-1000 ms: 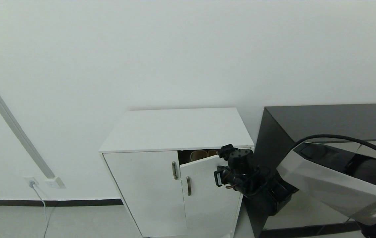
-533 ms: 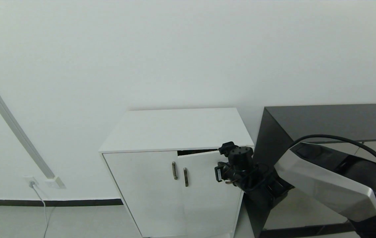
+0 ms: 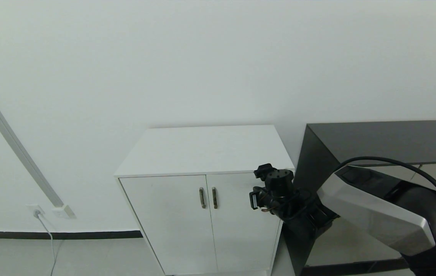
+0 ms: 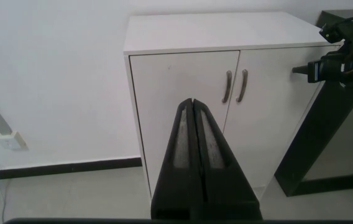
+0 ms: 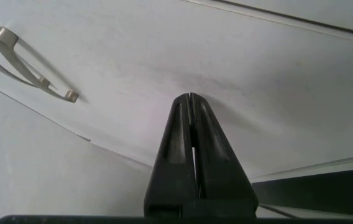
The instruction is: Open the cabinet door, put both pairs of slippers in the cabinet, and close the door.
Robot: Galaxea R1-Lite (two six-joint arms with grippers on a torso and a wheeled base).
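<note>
Head view, read left to right.

A pale cable duct (image 3: 10, 142) is seen running slantwise down the wall to a wall socket (image 3: 35, 210). From the socket a thin cord (image 3: 51, 239) is hung down to the floor (image 3: 18, 257). A black skirting strip (image 3: 56, 234) is laid along the foot of the wall as far as the cabinet.

The white cabinet (image 3: 206, 149) is stood on the floor against the wall, near the middle of the view. Both doors are shut. The left door (image 3: 164, 222) and the right door (image 3: 244, 230) are set flush, edge to edge, under the cabinet top. The left handle (image 3: 202, 197) and the right handle (image 3: 214, 197) (upright metal bars, one per door) are placed just beside each other, either side of the meeting edge.

The left gripper (image 4: 192, 104) is held well back from the cabinet, in front of the left door. Its fingers (image 4: 183, 137) are pressed together and nothing is gripped.

The right gripper (image 5: 191, 99) is held against the face of the right door, in its upper part, toward the hinge side and well apart from the handles. Its fingers (image 5: 179, 124) are likewise pressed together, empty. The tip appears to be touching the door panel.

Just beside the cabinet on the right, a dark glossy sideboard (image 3: 379, 140) is stood against the same wall.
</note>
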